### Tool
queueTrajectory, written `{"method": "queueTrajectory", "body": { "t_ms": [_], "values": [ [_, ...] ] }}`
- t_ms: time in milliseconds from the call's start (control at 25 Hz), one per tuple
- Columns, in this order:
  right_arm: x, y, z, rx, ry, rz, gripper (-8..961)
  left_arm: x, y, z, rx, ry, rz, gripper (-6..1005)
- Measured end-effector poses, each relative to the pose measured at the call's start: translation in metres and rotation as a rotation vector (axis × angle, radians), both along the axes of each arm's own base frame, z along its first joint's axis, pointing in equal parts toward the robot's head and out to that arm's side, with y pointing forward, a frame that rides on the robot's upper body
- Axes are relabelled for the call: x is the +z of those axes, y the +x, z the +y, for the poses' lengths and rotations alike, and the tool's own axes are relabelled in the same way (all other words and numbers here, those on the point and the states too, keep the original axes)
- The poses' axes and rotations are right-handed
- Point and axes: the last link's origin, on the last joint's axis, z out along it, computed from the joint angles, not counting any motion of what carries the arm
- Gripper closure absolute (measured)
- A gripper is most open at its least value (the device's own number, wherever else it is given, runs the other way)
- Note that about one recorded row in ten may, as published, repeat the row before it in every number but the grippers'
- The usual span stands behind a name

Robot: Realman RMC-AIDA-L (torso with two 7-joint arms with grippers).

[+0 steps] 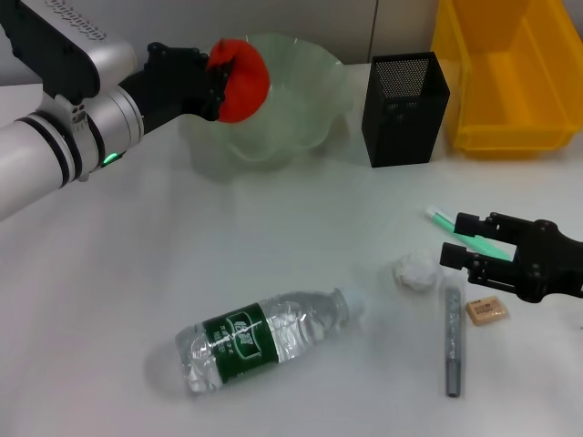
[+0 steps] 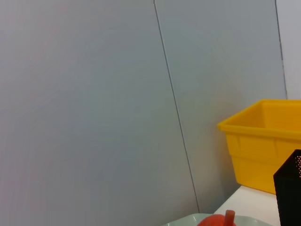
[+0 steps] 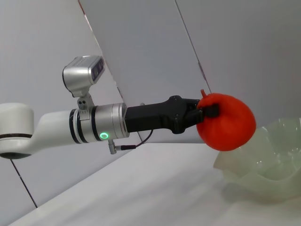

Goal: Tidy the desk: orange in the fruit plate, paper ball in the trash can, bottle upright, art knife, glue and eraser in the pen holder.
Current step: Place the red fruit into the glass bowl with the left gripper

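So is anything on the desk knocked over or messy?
Yes. The bottle lies on its side instead of standing. The paper ball, eraser and grey knife lie loose near the right gripper. The left gripper holds the orange over the fruit plate.

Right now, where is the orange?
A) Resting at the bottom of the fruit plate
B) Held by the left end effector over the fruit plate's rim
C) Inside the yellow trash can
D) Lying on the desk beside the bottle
B: the left end effector grips the orange in the air above the near rim of the fruit plate, not yet released.
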Motion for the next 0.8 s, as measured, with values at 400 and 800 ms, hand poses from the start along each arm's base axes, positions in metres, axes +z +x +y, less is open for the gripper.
{"method": "queueTrajectory", "body": {
  "t_ms": [400, 800],
  "values": [
    [-0.0046, 0.0018, 0.0009, -0.012, -0.001, -0.009, 290, -0.0003, -0.0025, -0.0012, 0.004, 0.0, 0.003, 909],
    [-0.0048, 0.0019, 0.0008, -0.011, -0.001, -0.009, 290, -0.0026, -0.0069, -0.0024, 0.017, -0.006, 0.013, 682]
  ]
}}
